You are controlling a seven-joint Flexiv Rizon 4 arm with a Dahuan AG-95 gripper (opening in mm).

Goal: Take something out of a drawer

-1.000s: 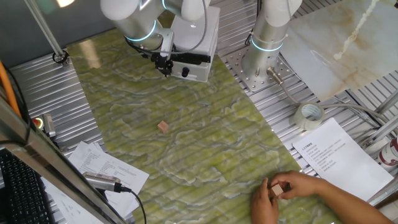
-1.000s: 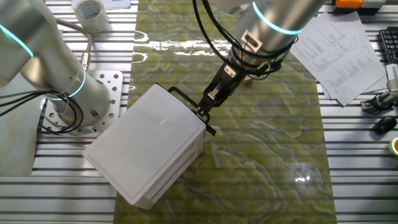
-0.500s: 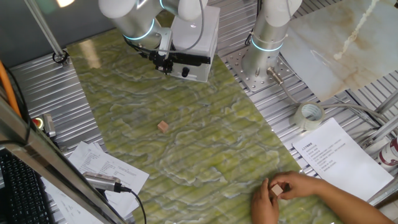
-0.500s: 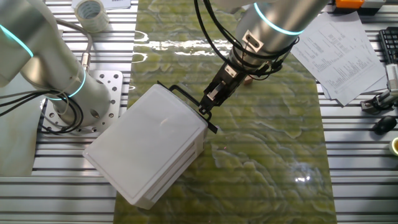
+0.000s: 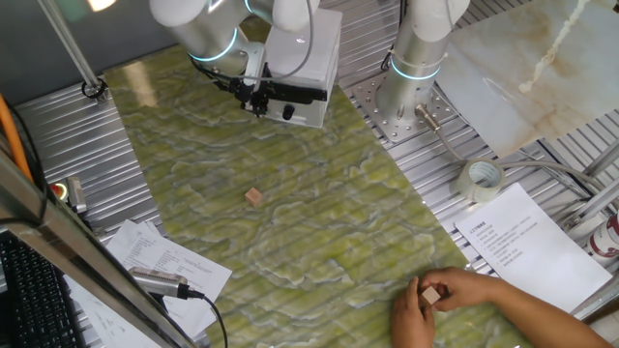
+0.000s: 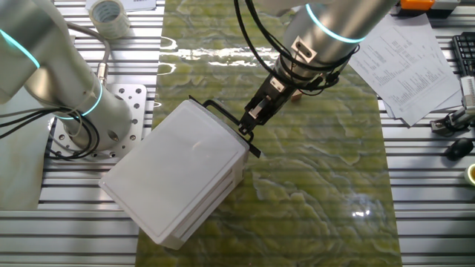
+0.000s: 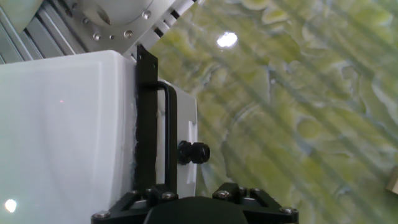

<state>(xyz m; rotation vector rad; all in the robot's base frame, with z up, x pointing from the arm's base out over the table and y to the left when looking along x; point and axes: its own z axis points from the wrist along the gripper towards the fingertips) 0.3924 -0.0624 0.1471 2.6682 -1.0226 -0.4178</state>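
1. At the front of the white box (image 6: 174,178), the gripper (image 6: 243,130) sits at the black handle (image 7: 169,137) of the drawer (image 7: 186,143); the hand view shows the bar running down toward the finger bases, but the fingertips are out of frame, so I cannot tell whether the jaws are clenched on it or released.
2. Drawer position: it looks closed or barely started, its front about flush with the box, so nothing inside can be seen.
3. Handle as a grip: a thin, rigid black bar standing off the drawer front on two legs, with a gap behind it. It is likely the only sound place to take hold, near mid-bar, so the tray pulls straight rather than skewing.
4. Box handling: smooth, glossy plastic with rounded edges, probably light. On the slick mat (image 5: 290,222) it may slide along with the pull instead of giving up the drawer.
5. Blocks: one small tan wooden block (image 5: 253,196) lies out on the mat, well apart from the box, and another (image 5: 430,293) is between the fingers of a person's hand (image 5: 455,300) at the near edge. They look hard, light, matte and flat-faced, easy to pinch across two opposite sides.
6. Surroundings: the mat is a shiny green marbled sheet over ribbed aluminium; a tape roll (image 5: 481,179) and papers (image 5: 527,242) lie beside it.
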